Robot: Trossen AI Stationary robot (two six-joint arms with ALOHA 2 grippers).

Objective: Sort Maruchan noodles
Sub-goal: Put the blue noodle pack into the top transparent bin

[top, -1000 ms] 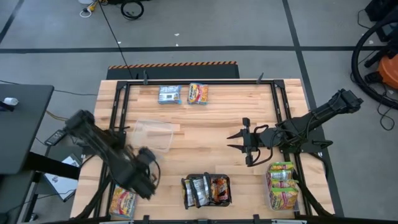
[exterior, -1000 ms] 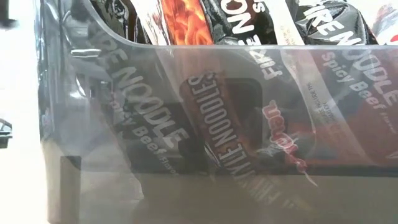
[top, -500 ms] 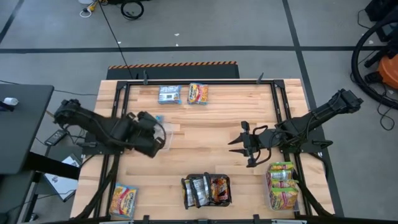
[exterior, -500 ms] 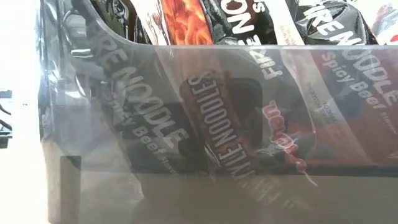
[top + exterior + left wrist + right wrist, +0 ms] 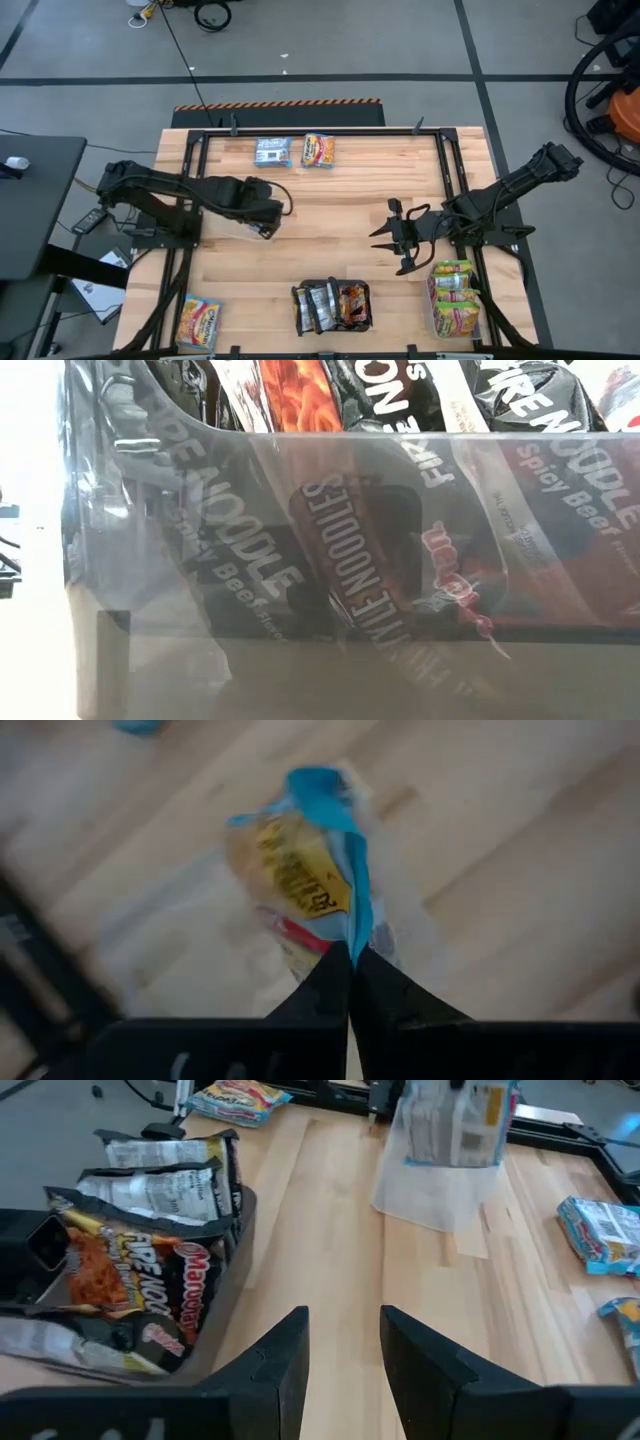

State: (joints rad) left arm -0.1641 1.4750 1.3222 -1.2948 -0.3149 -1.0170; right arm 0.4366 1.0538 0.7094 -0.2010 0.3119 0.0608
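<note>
My left gripper point(image 5: 350, 955) pinches a blue-and-yellow noodle packet point(image 5: 300, 870) (edge only) above the worktop's point(image 5: 340, 215) left-middle; my right gripper point(image 5: 343, 1342) hangs empty, fingers apart, just right of the middle.

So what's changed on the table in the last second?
The left gripper, shut on a yellow-and-blue packet, swung from the front-left corner to over the clear tub. The right gripper, open, and the other packets stayed put.
</note>
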